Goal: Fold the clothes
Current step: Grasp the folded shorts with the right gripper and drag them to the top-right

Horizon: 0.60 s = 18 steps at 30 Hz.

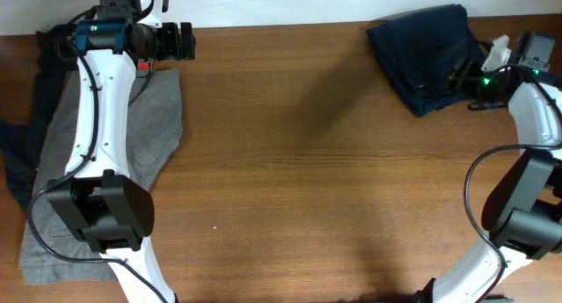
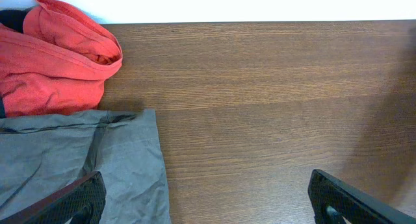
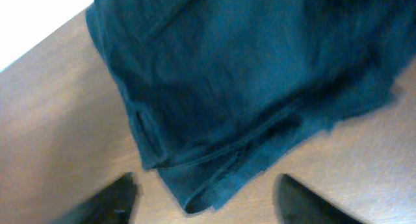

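Left end effector [image 2: 208, 208]: spread, empty, over the wooden table [image 2: 273, 87].
Grey cloth garment [image 1: 158, 119]: unfolded beside it, stretching back along my left arm.
Right end effector [image 3: 208, 201]: spread, by folded dark-blue garment [image 3: 247, 74].

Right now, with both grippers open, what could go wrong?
1. The left gripper spans the grey garment's edge, and the red garment lies against that garment: a pull may drag both.
2. The right gripper hovers at the folded blue garment's corner: a pinch there might lift only some layers and undo the fold.
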{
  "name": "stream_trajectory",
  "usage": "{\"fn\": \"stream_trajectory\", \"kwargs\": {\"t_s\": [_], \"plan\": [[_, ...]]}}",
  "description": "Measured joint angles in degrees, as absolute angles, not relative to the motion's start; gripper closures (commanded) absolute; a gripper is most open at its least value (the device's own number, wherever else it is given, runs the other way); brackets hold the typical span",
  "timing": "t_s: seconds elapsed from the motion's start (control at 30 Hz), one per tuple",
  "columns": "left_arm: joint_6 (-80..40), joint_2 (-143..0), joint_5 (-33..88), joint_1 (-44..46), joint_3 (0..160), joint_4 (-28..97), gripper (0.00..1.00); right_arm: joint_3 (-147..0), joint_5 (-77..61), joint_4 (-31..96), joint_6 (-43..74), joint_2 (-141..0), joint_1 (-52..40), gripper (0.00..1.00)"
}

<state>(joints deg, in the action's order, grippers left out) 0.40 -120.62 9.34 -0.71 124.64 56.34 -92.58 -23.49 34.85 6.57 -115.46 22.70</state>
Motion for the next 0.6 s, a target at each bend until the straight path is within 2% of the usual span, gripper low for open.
{"fn": "stream_trajectory", "kwargs": {"t_s": [0.07,0.2,0.37,0.6], "plan": [[0.4,-120.6,9.3,-0.7,124.6,56.3,0.01,-92.6,-17.5,27.3,1.1,-115.7,20.0,0.00],[0.4,-120.6,9.4,-0.7,124.6,56.2,0.01,-92.8,-9.9,9.0,-5.8,-120.0,14.5,0.01],[0.4,-121.5,9.3,-0.7,124.6,55.3,0.01,-92.8,-7.5,-8.4,-8.8,-128.0,13.0,0.01],[0.4,-122.1,9.3,-0.7,124.6,55.0,0.01,-92.8,-6.4,-15.6,-9.1,-136.6,13.5,0.01]]}}
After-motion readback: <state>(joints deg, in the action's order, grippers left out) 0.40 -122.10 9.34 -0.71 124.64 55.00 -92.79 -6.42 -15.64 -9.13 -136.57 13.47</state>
